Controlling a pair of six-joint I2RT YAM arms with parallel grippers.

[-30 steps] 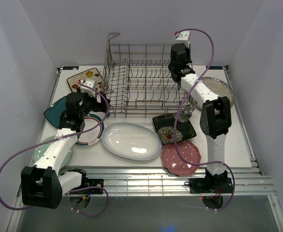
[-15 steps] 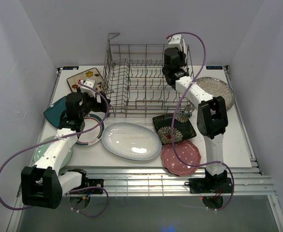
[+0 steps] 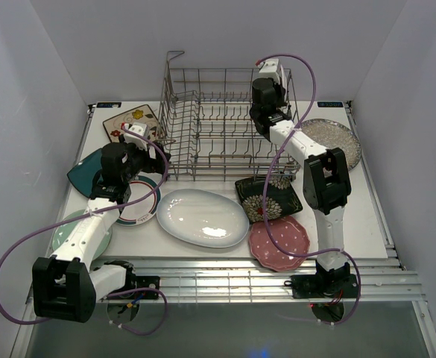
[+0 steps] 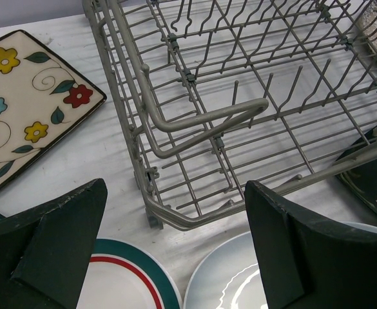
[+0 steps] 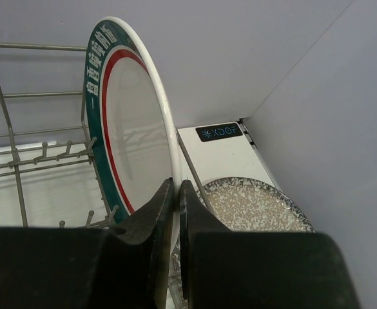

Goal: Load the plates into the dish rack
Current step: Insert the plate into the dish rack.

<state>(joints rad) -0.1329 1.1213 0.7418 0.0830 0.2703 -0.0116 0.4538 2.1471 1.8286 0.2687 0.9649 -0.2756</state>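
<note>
Top external: dish rack (image 3: 218, 127) sits at the back-centre of the table (image 3: 367, 216), no plates standing in its visible rows. The right gripper (image 3: 267, 112) is over the rack's right end, and its fingers can't be read from here. The left gripper (image 3: 156, 155) hangs at the rack's near-left corner. Flat on the table: white oval plate (image 3: 203, 218) in front of the rack, black floral plate (image 3: 268, 200) and pink dotted plate (image 3: 281, 242) to its right, speckled grey plate (image 3: 337, 138) right of the rack, cream floral plate (image 3: 128, 119) and teal square plate (image 3: 83, 171) on the left, pale green plate (image 3: 65, 235) and table teal-rimmed plate (image 3: 144, 209) partly under the left arm. Left wrist: left gripper (image 4: 175, 193) has its fingers (image 4: 53, 244) wide apart with nothing between them, above the rack's corner (image 4: 175, 219). The cream floral plate (image 4: 20, 103) is on the left. The table teal-rimmed plate (image 4: 130, 277) and white oval plate (image 4: 227, 277) are below, and the black floral plate (image 4: 375, 180) is at the right edge. Right wrist: right gripper (image 5: 175, 193) has its fingers pinched on the lower rim of the held teal-rimmed plate (image 5: 130, 129), which stands on edge with its face toward the rack wires (image 5: 20, 161). The speckled grey plate (image 5: 252, 206) lies on the table to the right.
</note>
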